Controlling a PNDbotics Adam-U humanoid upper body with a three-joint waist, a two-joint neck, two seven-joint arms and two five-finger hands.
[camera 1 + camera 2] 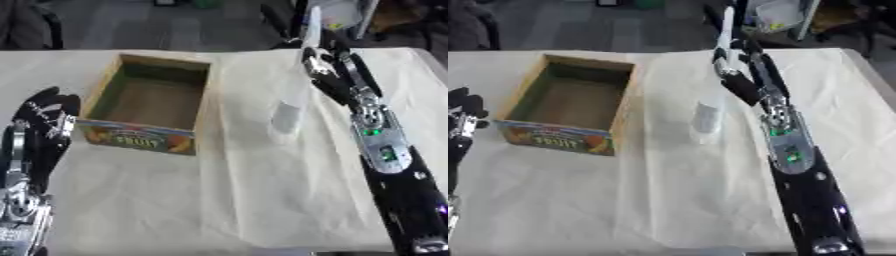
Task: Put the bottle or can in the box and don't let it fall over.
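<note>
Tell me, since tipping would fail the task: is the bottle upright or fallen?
Upright. The clear bottle stands on the white cloth, right of the fruit box and outside it, its cap topmost.

A white, creased cloth covers the whole table, with one long fold running from the far edge toward the near edge. Beyond the table's far edge lies a grey floor in dim light. At the far left stands a dark rounded shape, perhaps a chair. At the far right stands blurred clutter of pale and brownish things.
</note>
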